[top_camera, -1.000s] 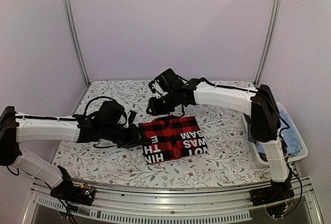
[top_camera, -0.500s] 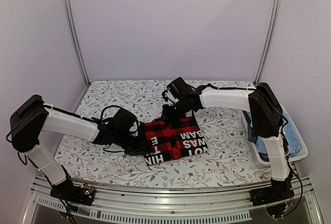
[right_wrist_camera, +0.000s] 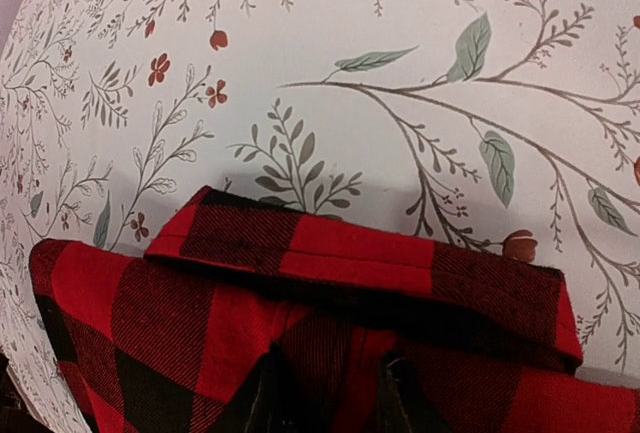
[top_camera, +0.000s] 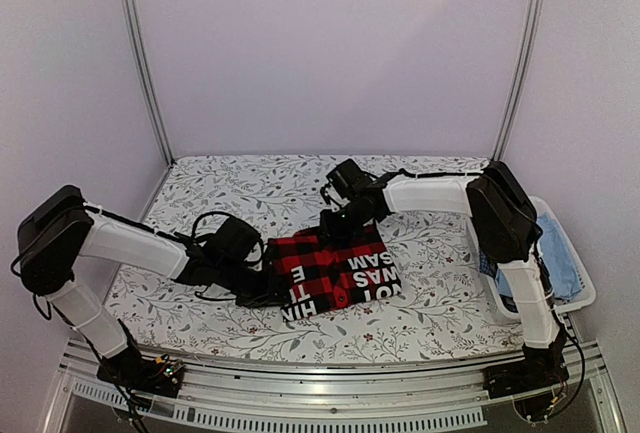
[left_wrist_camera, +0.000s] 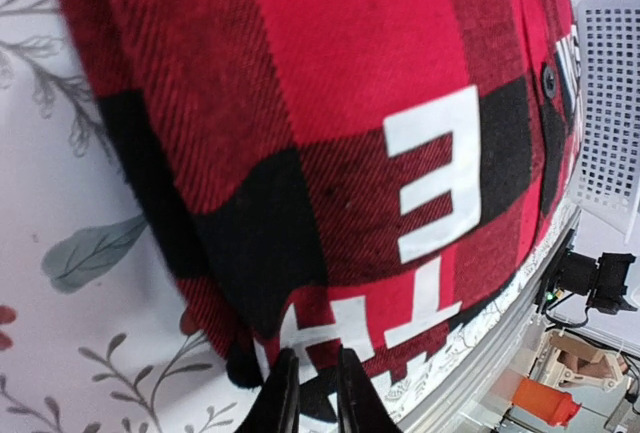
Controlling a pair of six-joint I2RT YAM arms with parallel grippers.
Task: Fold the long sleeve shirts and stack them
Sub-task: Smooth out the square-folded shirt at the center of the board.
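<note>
1. Top external view: I see the folded red-and-black check shirt (top_camera: 335, 268) lying flat on the floral table (top_camera: 230, 188), about midway between left and right and toward the near side, its white block letters (top_camera: 365, 278) facing up.
2. The left gripper (top_camera: 268, 288) sits low at the shirt's left near corner. In the left wrist view its jaws are almost together, pinching the edge of the cloth.
3. The right gripper (top_camera: 335, 225) is down on the shirt's far edge. In the right wrist view its fingers (right_wrist_camera: 265, 393) stand apart with a ridge of cloth between them, and I cannot tell whether they clamp it.
4. A white basket (top_camera: 585, 298) at the table's right edge holds blue cloth (top_camera: 560, 258).
</note>
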